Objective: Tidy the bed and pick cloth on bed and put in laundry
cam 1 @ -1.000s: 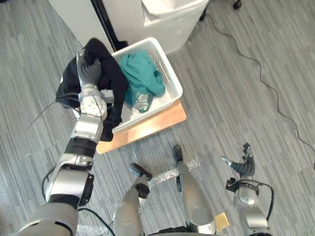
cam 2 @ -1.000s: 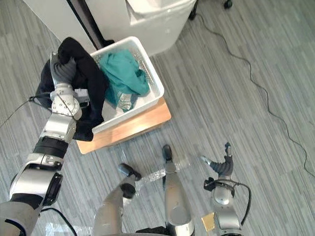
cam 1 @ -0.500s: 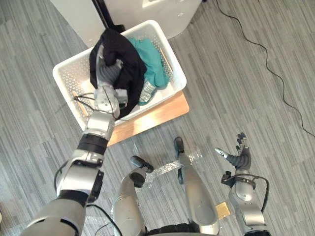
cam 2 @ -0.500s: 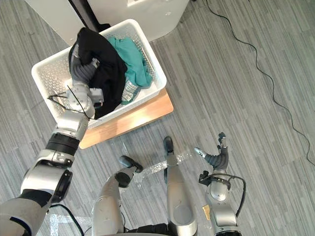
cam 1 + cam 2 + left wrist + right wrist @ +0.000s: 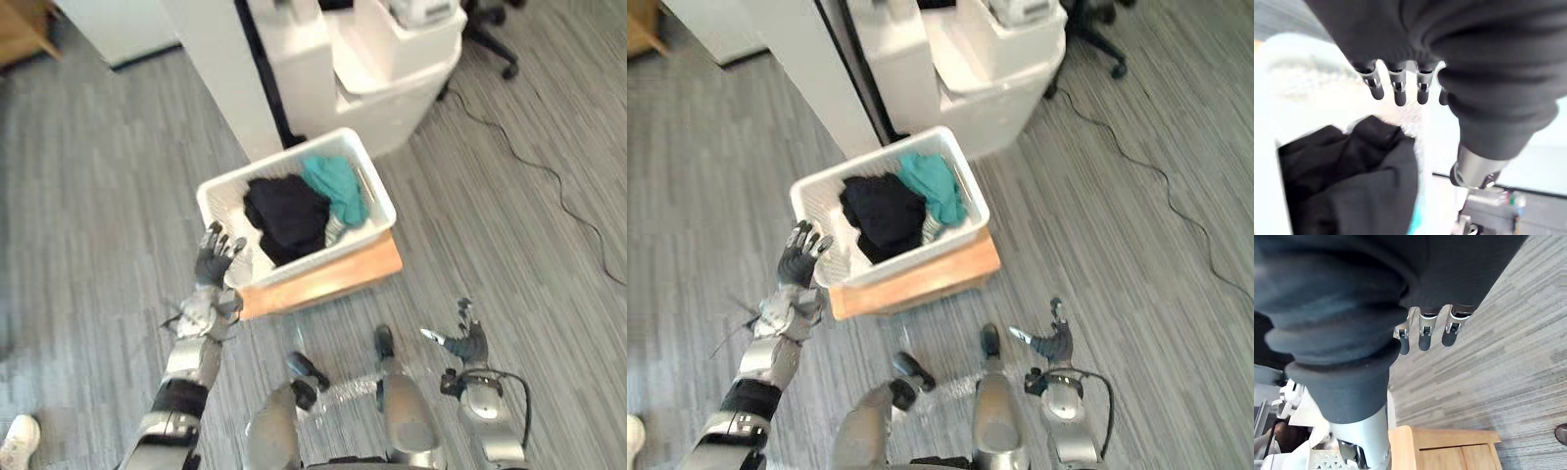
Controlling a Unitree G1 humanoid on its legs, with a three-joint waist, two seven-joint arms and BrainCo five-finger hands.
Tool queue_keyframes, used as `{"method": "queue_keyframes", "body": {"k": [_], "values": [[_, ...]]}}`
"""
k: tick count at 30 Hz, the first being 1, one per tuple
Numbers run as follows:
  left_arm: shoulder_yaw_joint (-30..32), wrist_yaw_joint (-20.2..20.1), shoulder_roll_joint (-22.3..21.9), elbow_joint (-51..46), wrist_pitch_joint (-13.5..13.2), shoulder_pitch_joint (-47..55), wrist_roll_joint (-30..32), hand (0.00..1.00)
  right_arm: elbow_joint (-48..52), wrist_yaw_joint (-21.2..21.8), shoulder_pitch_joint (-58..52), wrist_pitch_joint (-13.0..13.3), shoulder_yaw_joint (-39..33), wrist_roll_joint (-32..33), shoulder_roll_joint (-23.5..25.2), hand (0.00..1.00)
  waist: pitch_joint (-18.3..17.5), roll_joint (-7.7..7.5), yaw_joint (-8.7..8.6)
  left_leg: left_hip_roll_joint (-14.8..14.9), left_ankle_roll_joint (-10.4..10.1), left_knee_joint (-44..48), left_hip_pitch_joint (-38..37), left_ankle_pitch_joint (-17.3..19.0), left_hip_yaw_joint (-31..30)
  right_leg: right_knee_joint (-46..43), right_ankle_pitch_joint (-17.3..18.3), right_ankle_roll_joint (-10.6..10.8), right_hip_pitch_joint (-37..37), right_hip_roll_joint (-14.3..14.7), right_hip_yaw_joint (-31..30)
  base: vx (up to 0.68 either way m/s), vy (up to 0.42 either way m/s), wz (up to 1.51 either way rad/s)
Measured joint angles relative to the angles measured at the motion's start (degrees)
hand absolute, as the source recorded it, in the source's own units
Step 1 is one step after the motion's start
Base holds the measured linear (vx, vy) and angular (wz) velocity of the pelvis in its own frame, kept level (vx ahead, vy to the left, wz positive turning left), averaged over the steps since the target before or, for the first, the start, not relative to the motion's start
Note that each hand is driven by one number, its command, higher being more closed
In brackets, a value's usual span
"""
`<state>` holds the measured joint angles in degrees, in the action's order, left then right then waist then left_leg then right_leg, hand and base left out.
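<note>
My left hand (image 5: 214,258) hangs open just outside the white plastic laundry basket (image 5: 323,255), by its near corner, with open grey striped floor (image 5: 98,215) around it. The black cloth (image 5: 286,215) it held before now lies in the basket beside the teal cloth (image 5: 336,186). My right hand (image 5: 468,343) is open, well apart from the basket

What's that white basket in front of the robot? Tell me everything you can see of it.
The white basket is a rectangular tub, plastic by the look, its walls pierced with small holes under a plain rim. It sits upright on a low wooden platform, close before a white unit. Inside lie a crumpled black cloth and a teal cloth beside it. The robot's left hand is open near its front left corner.
</note>
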<state>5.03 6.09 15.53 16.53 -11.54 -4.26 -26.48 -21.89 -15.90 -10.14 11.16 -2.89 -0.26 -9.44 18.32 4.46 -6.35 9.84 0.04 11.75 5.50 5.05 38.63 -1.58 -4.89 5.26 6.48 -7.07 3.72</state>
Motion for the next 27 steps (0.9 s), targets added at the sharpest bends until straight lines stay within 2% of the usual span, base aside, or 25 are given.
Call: {"method": "queue_keyframes", "body": {"k": [6, 9, 11, 14, 16, 18, 19, 23, 25, 26, 27], "values": [[4.51, -3.51, -3.32, -0.38, -0.08, 9.7, -0.46, 0.0, -8.61, 1.53, -0.24, 0.07, -1.85, -0.58, 0.25, 0.0, -5.73, -0.81, 1.19, -3.27, -0.15, -5.62, -5.6, -1.81, -2.43, 1.61, 1.55, -0.22, -5.78, -1.15, 2.71, 0.08, 0.034, 0.25], [4.79, -5.16, -3.48, -0.36, -0.02, 12.73, -1.82, 0.0, -14.43, 1.62, -0.28, 0.01, -1.92, -0.93, 0.5, 0.0, -7.84, -1.66, 2.92, -4.75, -0.5, -8.92, -8.76, -2.97, -2.67, 1.58, 2.73, -0.13, -7.59, -1.4, 3.41, 0.01, 0.009, 0.11], [4.92, -7.04, -3.88, -0.23, 1.34, 14.06, -3.38, 0.0, -16.82, 2.23, -0.01, 0.04, -3.21, -0.76, 0.61, 0.0, -8.8, -1.72, 2.94, -5.65, -0.48, -11.52, -10.38, -4.18, -3.19, 1.54, 3.3, -0.33, -8.49, -1.58, 4.01, 0.0, -0.005, 0.15], [5.17, -9.76, -5.54, 3.61, 5.31, 16.17, -5.34, 0.0, -21.27, 3.49, 1.32, 0.49, -6.57, 0.8, 0.55, 0.0, -10.16, -1.64, 3.12, -7.08, -0.72, -16.4, -12.89, -6.32, -3.47, 1.5, 3.93, 0.36, -9.29, -1.7, 4.34, -0.03, 0.018, 0.07], [5.04, -11.48, -7.51, 11.98, 7.64, 17.59, -4.96, 0.0, -25.17, 5.28, 1.9, 2.78, -8.42, 3.82, 0.91, 0.0, -11.59, -2.04, 3.36, -7.5, -0.78, -17.31, -13.41, -6.6, -3.8, 1.49, 4.2, 0.59, -9.43, -1.89, 4.51, -0.02, 0.027, 0.04], [4.13, -12.8, -8.57, 17.52, 8.08, 19.53, -4.7, 0.0, -27.1, 6.35, 1.93, 4.8, -9.52, 6.33, 1.65, 0.0, -12.08, -2.72, 3.56, -7.66, -0.79, -17.59, -13.53, -6.58, -3.97, 1.56, 4.25, 0.67, -9.63, -2.06, 4.65, 0.0, 0.01, 0.02], [4.02, -13.74, -9.1, 21.16, 8.23, 20.32, -4.16, 0.0, -28.04, 7.28, 2.03, 6.12, -10.5, 8.2, 2.39, 0.0, -12.36, -3.21, 3.87, -7.73, -0.84, -17.6, -13.54, -6.54, -3.98, 1.61, 4.25, 0.67, -9.64, -2.12, 4.63, 0.0, 0.0, 0.0], [4.18, -13.91, -9.58, 30.45, 7.54, 22.26, -1.0, 0.0, -32.02, 10.31, 3.42, 8.76, -12.57, 11.17, 3.57, 0.0, -12.85, -4.07, 4.25, -7.89, -1.01, -17.63, -14.26, -6.3, -3.98, 1.93, 4.23, 0.66, -10.57, -2.28, 4.67, 0.0, 0.0, 0.0], [4.15, -13.99, -9.85, 32.35, 6.68, 22.28, 0.14, 0.0, -33.39, 11.16, 4.3, 9.12, -12.92, 11.13, 3.73, 0.0, -13.01, -3.66, 4.16, -7.85, -0.99, -17.65, -14.35, -6.22, -3.94, 1.95, 4.23, 0.66, -10.65, -2.35, 4.61, 0.0, 0.0, 0.0], [4.15, -13.62, -10.85, 36.06, 4.14, 20.81, 1.94, 0.0, -35.27, 11.11, 5.7, 10.01, -12.96, 13.12, 3.68, 0.0, -14.46, -2.8, 4.04, -7.77, -1.36, -17.67, -14.44, -5.7, -3.79, 3.72, 4.22, 0.72, -11.52, -2.01, 4.83, 0.0, 0.0, 0.0], [4.15, -13.62, -10.85, 36.06, 4.14, 20.81, 1.94, 0.0, -35.27, 11.11, 5.7, 10.01, -12.96, 13.12, 3.68, 0.0, -14.46, -2.79, 4.04, -7.77, -1.36, -17.67, -14.44, -5.7, -3.79, 3.72, 4.22, 0.72, -11.52, -2.0, 4.83, 0.0, 0.0, 0.0]]}}
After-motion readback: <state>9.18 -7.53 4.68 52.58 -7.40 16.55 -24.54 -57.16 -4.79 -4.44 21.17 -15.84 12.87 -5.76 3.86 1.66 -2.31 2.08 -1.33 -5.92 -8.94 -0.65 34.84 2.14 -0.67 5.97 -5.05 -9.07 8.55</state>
